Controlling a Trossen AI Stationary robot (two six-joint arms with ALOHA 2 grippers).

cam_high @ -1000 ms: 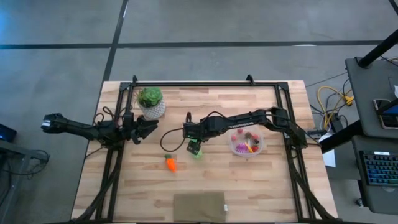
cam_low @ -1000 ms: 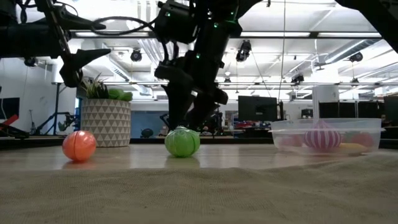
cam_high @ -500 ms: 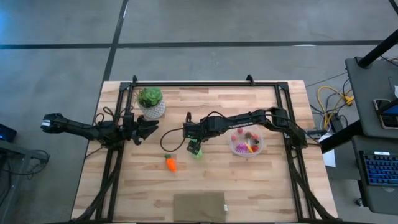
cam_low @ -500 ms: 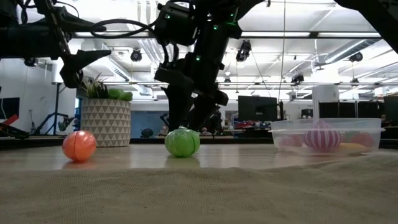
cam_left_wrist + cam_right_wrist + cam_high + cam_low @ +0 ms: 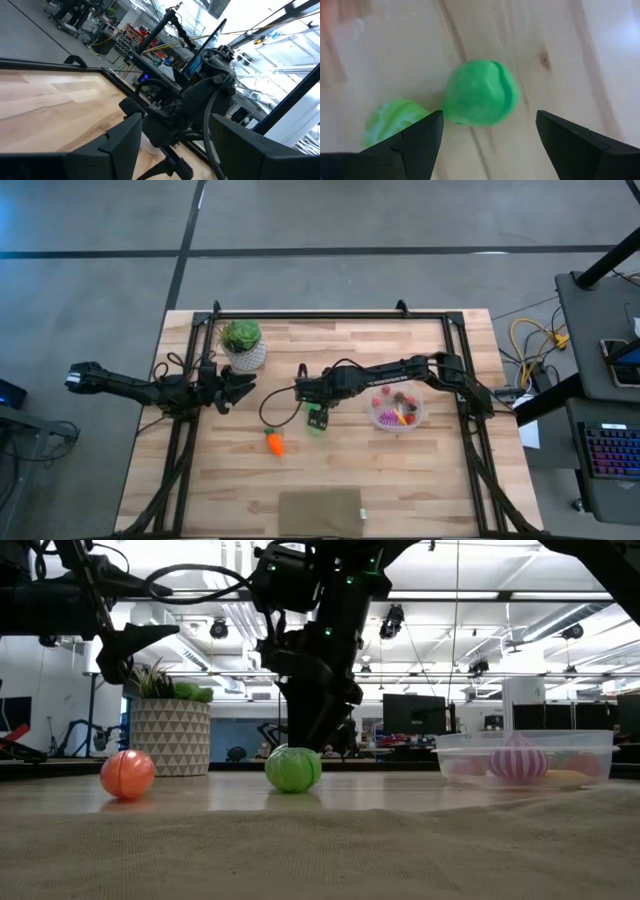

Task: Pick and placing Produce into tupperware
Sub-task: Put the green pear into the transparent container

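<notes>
Overhead, the right hand (image 5: 317,420) apparently hides most of the green ball (image 5: 480,93).

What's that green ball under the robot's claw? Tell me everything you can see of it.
The green ball is a small, smooth, plastic-looking toy with a curved groove across its top. It sits on the wooden table near the middle, directly under the right gripper, whose fingers are spread wide to either side without touching it. A second, paler green piece lies right beside it; whether they touch is unclear. In the low view it rests on the tabletop.
</notes>
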